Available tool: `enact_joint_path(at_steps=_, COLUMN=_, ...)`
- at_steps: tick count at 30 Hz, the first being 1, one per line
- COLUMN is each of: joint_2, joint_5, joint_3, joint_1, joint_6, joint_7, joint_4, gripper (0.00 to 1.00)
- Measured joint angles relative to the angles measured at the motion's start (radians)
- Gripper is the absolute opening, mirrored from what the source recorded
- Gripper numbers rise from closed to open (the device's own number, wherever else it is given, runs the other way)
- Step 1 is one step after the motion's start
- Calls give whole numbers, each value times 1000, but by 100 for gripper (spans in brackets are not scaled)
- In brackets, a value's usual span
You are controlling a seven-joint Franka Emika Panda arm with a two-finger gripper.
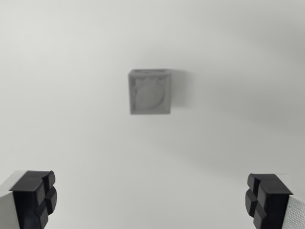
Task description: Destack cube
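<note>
Your gripper (151, 200) stands spread wide and holds nothing: one black pad (35, 195) sits at the wrist view's lower left corner, the other at the lower right, with bare surface between them. The cube (149, 91) lies well ahead of the pads, near the middle of the view and slightly toward its left, resting on a plain pale table (71, 119). You see it from almost straight above; its top face is grey with a round recess, and a soft shadow falls to the wrist view's right. From this angle you cannot tell whether one cube or a stack stands there, since any lower cube would be hidden beneath the top one. The picture is blurred, so finer edges are not readable. The wide spread suits an approach from above, leaving clearance on both sides of the cube. In my judgement the grasp has not begun: the cube is not yet between the pads, and you need to centre over it before descending.
</note>
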Motion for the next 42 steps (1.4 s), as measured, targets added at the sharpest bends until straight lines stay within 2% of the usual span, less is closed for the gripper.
enact_joint_path(at_steps=11, joint_2=-32, joint_5=2, joint_3=0, joint_1=0, joint_6=-71, joint_7=-1, joint_4=40, gripper=100)
enact_joint_path(at_steps=19, joint_2=-40, joint_5=2, joint_3=0, joint_1=0, joint_6=-98, joint_7=-2, joint_4=58, gripper=100)
enact_joint_path(at_steps=42, joint_2=-43, joint_5=3, joint_3=0, joint_1=0, joint_6=-106, joint_7=-2, joint_4=61, gripper=100)
